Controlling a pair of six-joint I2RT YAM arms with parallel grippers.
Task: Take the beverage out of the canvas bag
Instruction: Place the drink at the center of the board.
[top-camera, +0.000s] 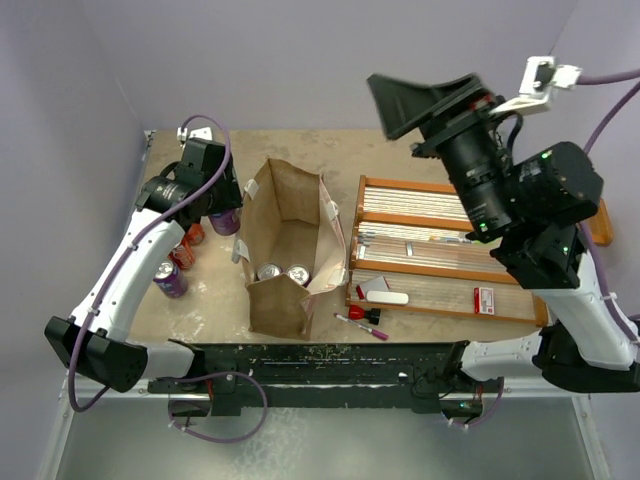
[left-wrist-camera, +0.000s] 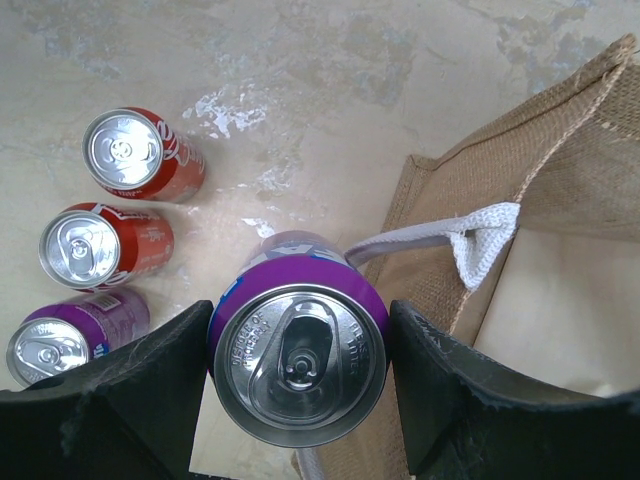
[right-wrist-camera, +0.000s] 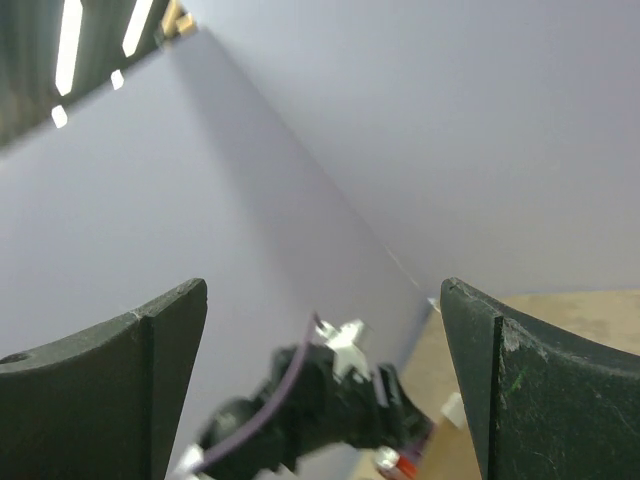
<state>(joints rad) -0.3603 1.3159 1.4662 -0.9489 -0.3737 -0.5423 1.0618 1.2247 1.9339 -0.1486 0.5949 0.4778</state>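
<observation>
The tan canvas bag (top-camera: 287, 205) stands open in the middle of the table, and two silver can tops (top-camera: 283, 272) show at its bottom. My left gripper (top-camera: 222, 212) is just left of the bag, shut on an upright purple beverage can (left-wrist-camera: 297, 355). A black finger (left-wrist-camera: 150, 385) presses each side of the can. The bag's wall (left-wrist-camera: 560, 150) and one white handle (left-wrist-camera: 485, 235) lie to its right. The can's base is clear of the table. My right gripper (top-camera: 400, 100) is raised high at the back right, open and empty (right-wrist-camera: 325, 285).
Left of the held can stand two red cans (left-wrist-camera: 135, 152) (left-wrist-camera: 95, 245) and a purple can (left-wrist-camera: 65, 340). An orange wooden-framed rack (top-camera: 440, 250) with small items sits right of the bag. A pink marker (top-camera: 362, 322) lies by its front corner.
</observation>
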